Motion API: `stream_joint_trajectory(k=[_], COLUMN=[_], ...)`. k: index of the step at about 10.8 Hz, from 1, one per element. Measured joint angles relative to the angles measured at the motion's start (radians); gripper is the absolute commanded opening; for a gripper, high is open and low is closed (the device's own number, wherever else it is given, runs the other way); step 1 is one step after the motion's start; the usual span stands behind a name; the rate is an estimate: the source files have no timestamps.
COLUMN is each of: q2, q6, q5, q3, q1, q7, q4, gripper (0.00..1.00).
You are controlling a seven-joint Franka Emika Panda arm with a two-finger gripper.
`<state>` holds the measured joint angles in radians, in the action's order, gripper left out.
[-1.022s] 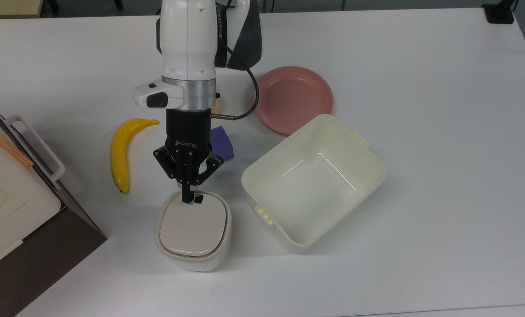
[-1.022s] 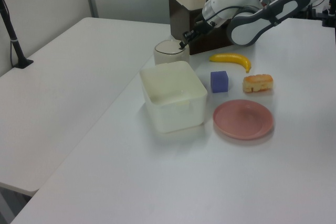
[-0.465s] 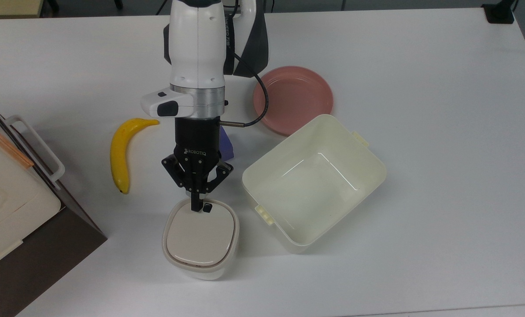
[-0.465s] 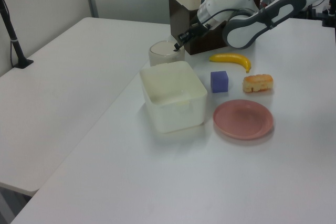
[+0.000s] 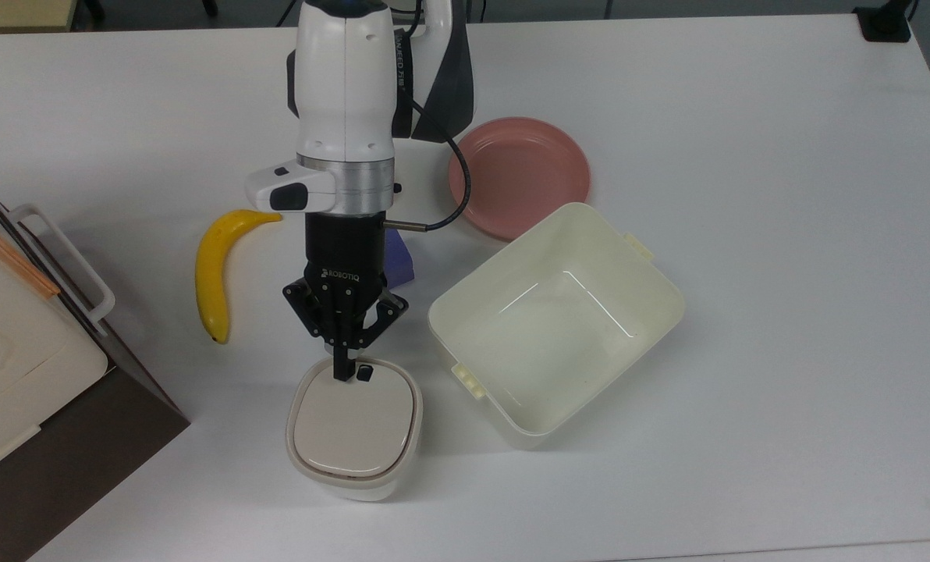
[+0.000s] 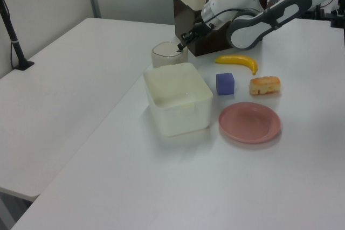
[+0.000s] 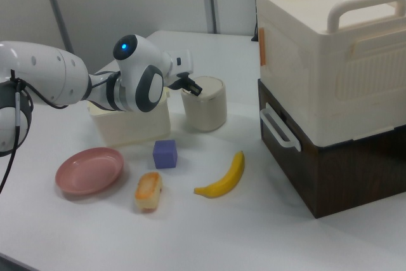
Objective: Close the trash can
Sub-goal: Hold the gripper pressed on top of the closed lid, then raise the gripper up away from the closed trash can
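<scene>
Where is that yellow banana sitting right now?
In the top view the banana lies on the white table, left of the robot's pincer and the purple block, and right of the big brown-and-cream box.

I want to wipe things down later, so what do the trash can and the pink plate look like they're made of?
The trash can looks like smooth cream plastic with a matte lid and moulded rounded corners. The pink plate looks like matte plastic or melamine, evenly coloured with a soft sheen; ceramic can't be ruled out.
</scene>
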<state>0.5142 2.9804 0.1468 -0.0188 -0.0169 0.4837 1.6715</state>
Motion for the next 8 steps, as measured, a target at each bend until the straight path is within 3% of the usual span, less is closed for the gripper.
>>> stream_joint_trajectory(k=[6, 8], q2=[0.005, -0.010], q6=[0.000, 0.000], q5=[-0.003, -0.060], q3=[0.000, 0.002], q1=[-0.011, -0.011], q7=[0.013, 0.015], q4=[-0.011, -0.034], gripper=[0.00, 0.00])
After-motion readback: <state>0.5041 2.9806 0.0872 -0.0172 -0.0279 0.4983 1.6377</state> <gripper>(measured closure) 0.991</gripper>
